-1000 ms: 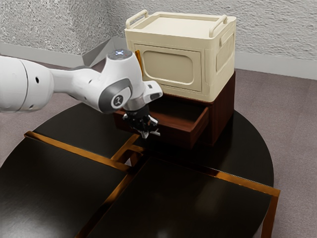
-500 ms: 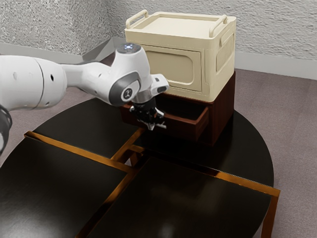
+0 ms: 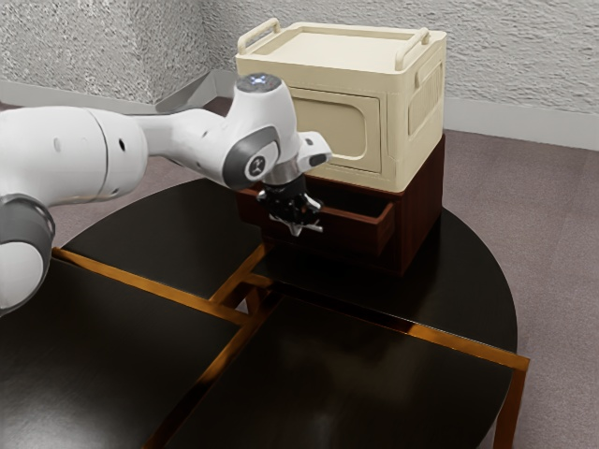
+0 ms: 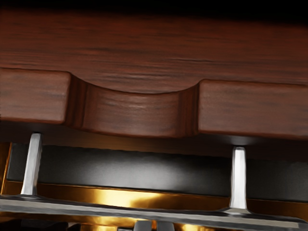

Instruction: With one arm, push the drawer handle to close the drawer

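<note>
Checking status: where's the drawer?

Partly out of the dark red-brown cabinet. Opening visible behind its front panel. Not closed.

Handle?

Pale metal bar on two short posts, fixed to the drawer front. Wrist view has a curved notch in the panel's top edge, between the posts.

And the gripper?

Right at the drawer front, by the handle. Contact: can't confirm. Spread, pressed together or pinching something: can't tell from either view.

Arm?

White with grey joints, in from the exterior view's left, reaching over the table.

What's on the cabinet?

Cream box, sitting on top. Raised rails at two sides of its top, rounded recessed panel on its front.

Surface under all that?

Round black table, soft sheen. Brown-gold strips cross it and split the top into sections. One meets an upright of the same colour at the rim, exterior view's right. Wrist view gives dark tabletop and bright gold strip past the bar.

Room?

Rough pale grey walls, corner on the exterior view's left. Plain light skirting along the base. Floor is muted purple-grey, fine texture.
</note>
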